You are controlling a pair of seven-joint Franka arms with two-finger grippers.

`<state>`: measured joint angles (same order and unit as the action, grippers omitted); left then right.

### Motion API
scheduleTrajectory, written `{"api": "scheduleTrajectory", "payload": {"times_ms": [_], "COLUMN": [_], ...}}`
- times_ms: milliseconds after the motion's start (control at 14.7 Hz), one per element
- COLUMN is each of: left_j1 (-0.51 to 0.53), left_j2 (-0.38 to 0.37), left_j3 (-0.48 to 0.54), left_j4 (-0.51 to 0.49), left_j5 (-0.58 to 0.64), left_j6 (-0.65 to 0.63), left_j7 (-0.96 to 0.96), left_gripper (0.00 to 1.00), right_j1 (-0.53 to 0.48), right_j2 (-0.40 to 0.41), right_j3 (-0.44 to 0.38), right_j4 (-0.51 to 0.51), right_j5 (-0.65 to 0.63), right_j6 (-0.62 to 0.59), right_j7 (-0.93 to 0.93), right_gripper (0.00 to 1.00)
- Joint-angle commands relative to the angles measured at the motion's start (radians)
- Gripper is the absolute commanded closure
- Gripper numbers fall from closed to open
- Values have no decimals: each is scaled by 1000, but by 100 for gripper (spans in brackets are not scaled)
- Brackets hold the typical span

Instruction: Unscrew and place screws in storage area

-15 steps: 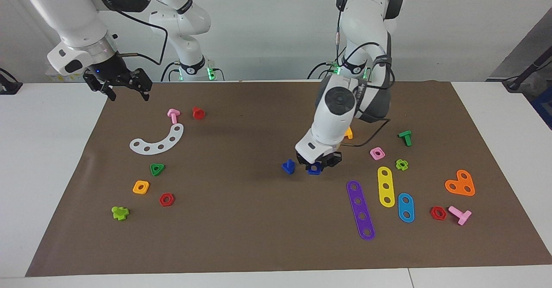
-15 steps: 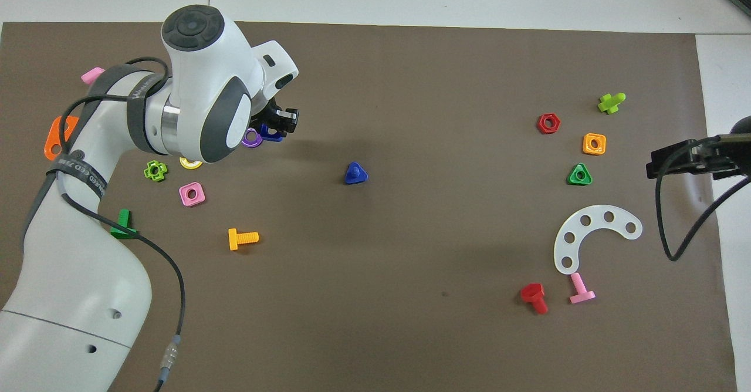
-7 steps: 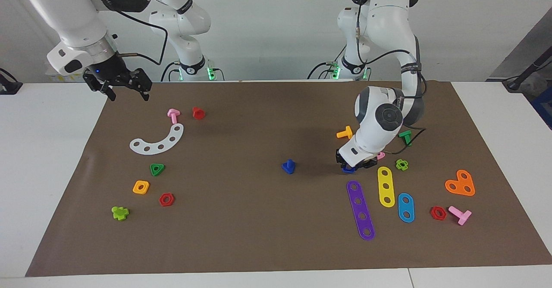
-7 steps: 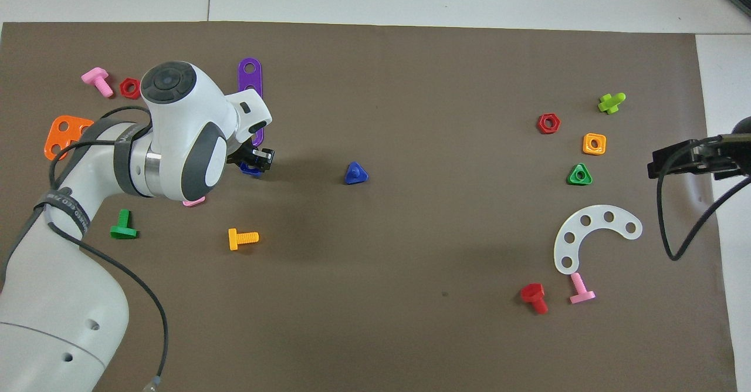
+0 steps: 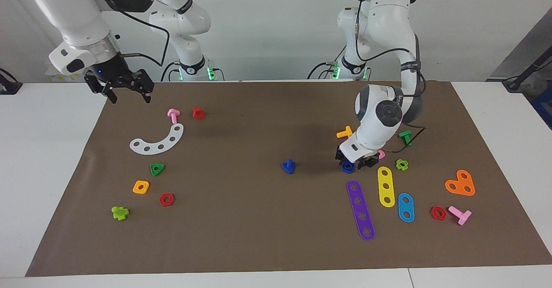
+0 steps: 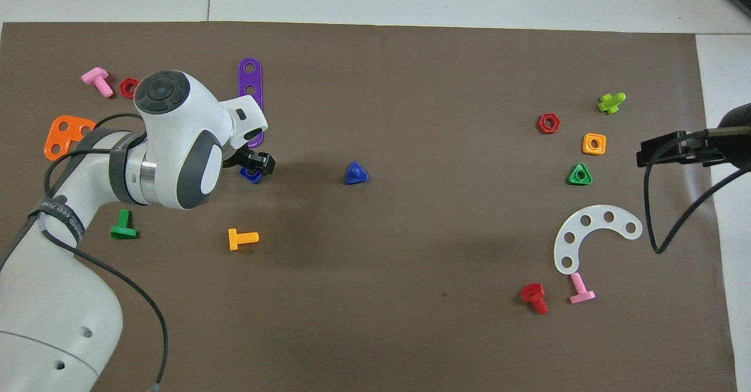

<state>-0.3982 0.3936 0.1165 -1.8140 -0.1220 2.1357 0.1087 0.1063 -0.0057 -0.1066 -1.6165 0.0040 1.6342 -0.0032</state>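
**Left gripper low over the blue nut, screw standing alone mid-mat**

The left gripper [image 5: 356, 164] sits low over the blue square nut [image 5: 347, 167], its fingers parted either side; whether they touch it cannot be told. The arm's wrist hides the pink nut and part of the purple strip [image 6: 250, 87] in the overhead view. The dark-blue screw [image 5: 288, 166] rests on its triangular head at nine o'clock from that nut, well apart. The right gripper [image 5: 127, 93] waits, open and empty, over the brown mat [image 5: 241, 236] edge, at eleven o'clock from the white curved strip [image 5: 158, 141] and green triangular nut [image 5: 157, 169].
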Motion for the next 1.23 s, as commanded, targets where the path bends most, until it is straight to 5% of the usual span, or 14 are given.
{"api": "scheduleTrajectory", "payload": {"times_ms": [0,341,545,750,886,1159], "left_j1": [22,53,62,177,240,318], "left_j2": [-58,-250,-364,-461,-478,-489], "left_j3": [0,49,78,77,78,78], "left_j4": [-30,-15,-11,-15,-8,-2], "left_j5": [-16,5,160,171,171,173], "left_j6": [20,-222,-390,-439,-448,-438], "left_j7": [19,9,12,44,116,123], "left_gripper": [0,0,0,0,0,0], "right_j1": [39,248,344,464,481,588], "right_j2": [-10,165,311,406,427,605], "right_j3": [5,5,7,5,7,5], "right_j4": [-23,-3,55,78,78,190], "right_j5": [2,2,49,45,42,15], "right_j6": [42,250,367,458,497,524], "right_j7": [24,323,429,525,528,620], "right_gripper": [0,0,0,0,0,0]}}
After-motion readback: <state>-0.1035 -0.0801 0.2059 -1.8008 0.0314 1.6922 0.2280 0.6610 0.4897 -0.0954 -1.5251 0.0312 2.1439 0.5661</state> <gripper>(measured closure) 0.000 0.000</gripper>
